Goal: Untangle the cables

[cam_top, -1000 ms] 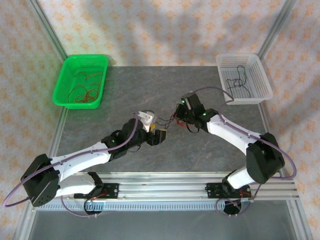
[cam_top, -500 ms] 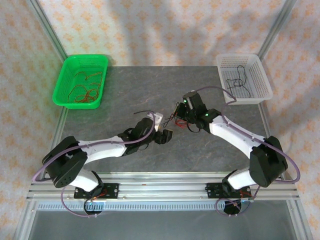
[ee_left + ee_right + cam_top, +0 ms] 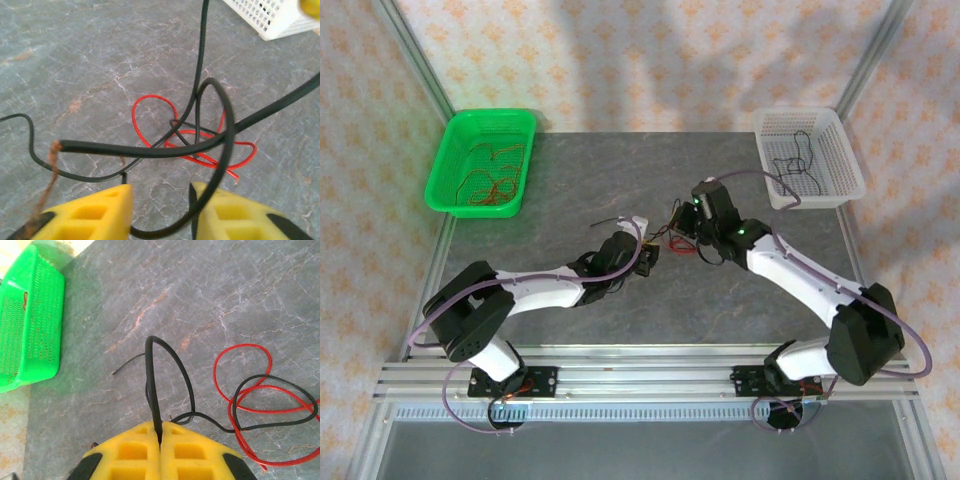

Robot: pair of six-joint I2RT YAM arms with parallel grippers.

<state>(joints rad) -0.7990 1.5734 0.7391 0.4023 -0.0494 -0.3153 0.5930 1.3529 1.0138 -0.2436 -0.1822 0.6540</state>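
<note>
- Nearest me, at 6 o'clock, both arms rise from the ribbed metal rail and lean in over the grey marbled tabletop.
- My left gripper sits low near the table's centre. On its wrist camera the yellow fingers stand apart, released. A loop of thin black cable passes through the gap along the right finger's inner face, not squeezed.
- My right gripper is near it, at about 2 o'clock from the left one. Its yellow pads are pressed together, clenched on a stretch of black cable that arches out of the pinch toward 12 o'clock. I cannot tell whether this is the same wire the left fingers straddle.
- The tangle of thin red and black cables lies between the two grippers, partly lifted. The red cable loops flat on the stone with black strands crossing over it.
- At 10 o'clock, at the far corner, sits a green plastic basket with reddish wires coiled inside.
- At 2 o'clock, the other far corner, sits a white plastic mesh basket holding loose black wires.
</note>
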